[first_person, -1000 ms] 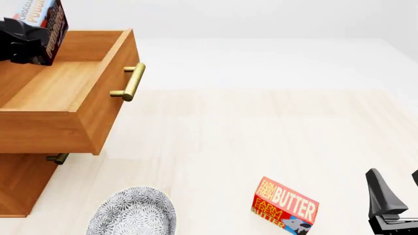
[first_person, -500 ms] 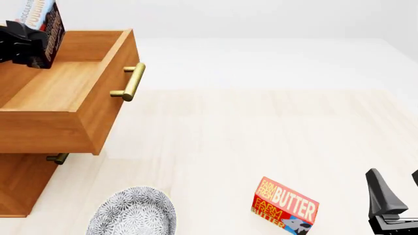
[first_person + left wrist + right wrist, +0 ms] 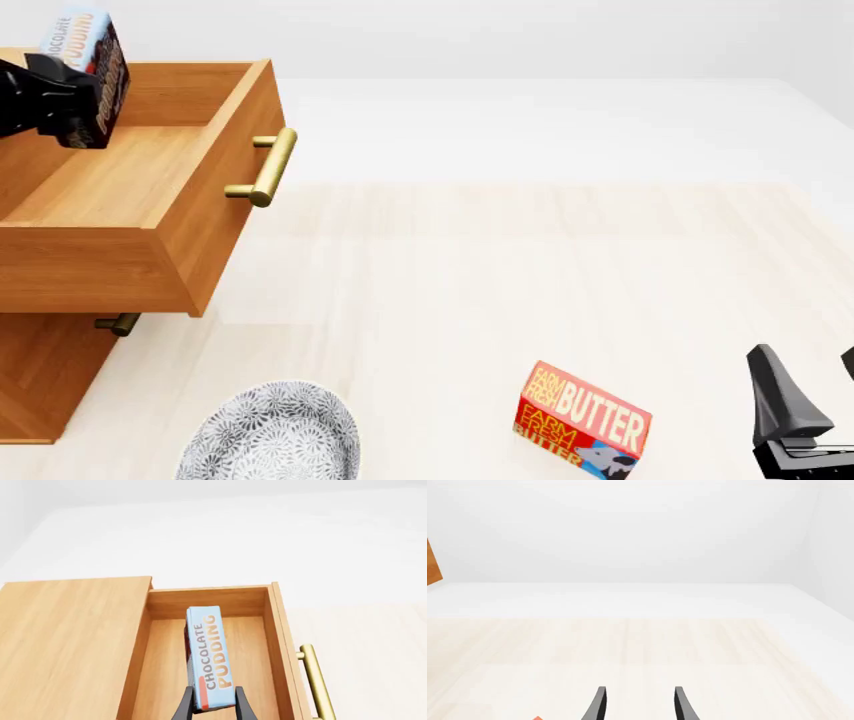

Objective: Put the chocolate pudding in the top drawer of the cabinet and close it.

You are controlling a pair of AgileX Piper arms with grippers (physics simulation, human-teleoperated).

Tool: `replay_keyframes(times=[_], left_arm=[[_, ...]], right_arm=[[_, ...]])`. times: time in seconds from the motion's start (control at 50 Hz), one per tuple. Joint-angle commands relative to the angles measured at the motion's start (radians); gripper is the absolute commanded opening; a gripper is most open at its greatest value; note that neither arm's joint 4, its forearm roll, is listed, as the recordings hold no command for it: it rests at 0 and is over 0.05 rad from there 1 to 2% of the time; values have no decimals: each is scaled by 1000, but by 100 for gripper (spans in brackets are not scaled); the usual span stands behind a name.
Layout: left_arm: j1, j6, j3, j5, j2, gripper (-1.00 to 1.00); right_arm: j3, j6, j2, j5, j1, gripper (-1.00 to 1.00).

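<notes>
The table (image 3: 534, 260) spreads pale and wooden beneath both arms. The cabinet (image 3: 40, 370) stands at its left side, and its top drawer (image 3: 147, 190) is pulled fully open directly below the left tool (image 3: 213, 705), the brass bar handle (image 3: 267, 168) off to that tool's right. The left tool is clamped on the chocolate pudding (image 3: 208, 660), holding the box on edge above the drawer's bare floor. A patterned plate (image 3: 274, 435) and a Farm Fresh Butter box (image 3: 583, 418) lie left of the right tool (image 3: 639, 705), whose fingers stand apart, holding nothing.
</notes>
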State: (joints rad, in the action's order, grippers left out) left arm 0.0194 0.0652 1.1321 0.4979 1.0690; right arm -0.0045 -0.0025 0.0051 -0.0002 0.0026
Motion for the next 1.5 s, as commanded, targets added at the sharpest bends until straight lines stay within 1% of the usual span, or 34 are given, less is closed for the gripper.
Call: replay_keyframes(times=[0.02,0.22,0.4,0.44,0.5,0.58,0.76,1.02,1.4,1.5], left_arm=[[-9,0,21,-13,57,-100],[-6,-7,29,-29,94,-100],[6,-16,5,-63,115,-100],[9,-15,-11,-81,119,-100],[8,-17,0,-80,131,-100],[13,-19,-12,-94,140,-100],[31,-18,-7,-97,153,-100],[59,-22,-44,-119,147,-100],[65,-69,-107,-173,130,-100],[68,-69,-104,-172,132,-100]], right_arm=[[0,0,0,0,0,100],[0,0,0,0,0,100],[0,0,0,0,0,100],[0,0,0,0,0,100],[0,0,0,0,0,100],[0,0,0,0,0,100],[0,0,0,0,0,100],[0,0,0,0,0,100],[0,0,0,0,0,100],[0,0,0,0,0,100]])
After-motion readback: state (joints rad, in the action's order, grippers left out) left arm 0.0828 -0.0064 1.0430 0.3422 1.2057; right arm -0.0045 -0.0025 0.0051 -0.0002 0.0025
